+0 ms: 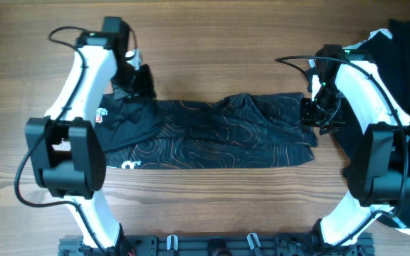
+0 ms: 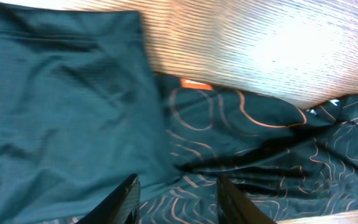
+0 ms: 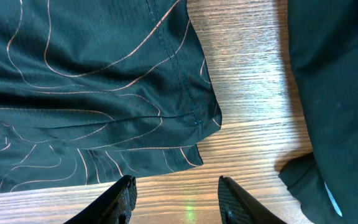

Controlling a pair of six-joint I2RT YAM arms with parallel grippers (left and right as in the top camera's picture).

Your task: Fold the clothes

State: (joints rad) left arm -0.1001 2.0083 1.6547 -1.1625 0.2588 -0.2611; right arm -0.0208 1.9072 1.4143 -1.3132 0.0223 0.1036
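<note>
The black jersey (image 1: 212, 135) with thin orange-red contour lines lies folded into a long horizontal band across the table, with a round badge and white lettering at its left end. My left gripper (image 1: 139, 80) is open and empty just above the jersey's upper left corner; in the left wrist view its fingers (image 2: 176, 199) hover over the cloth (image 2: 260, 155). My right gripper (image 1: 310, 112) is open and empty at the jersey's right end; in the right wrist view its fingers (image 3: 176, 199) sit over bare wood just off the hem (image 3: 104, 93).
A pile of other dark clothes (image 1: 408, 57) with a pale patch lies at the right edge of the table, and shows in the right wrist view (image 3: 334, 93). The wooden table (image 1: 212, 43) is bare above and below the jersey.
</note>
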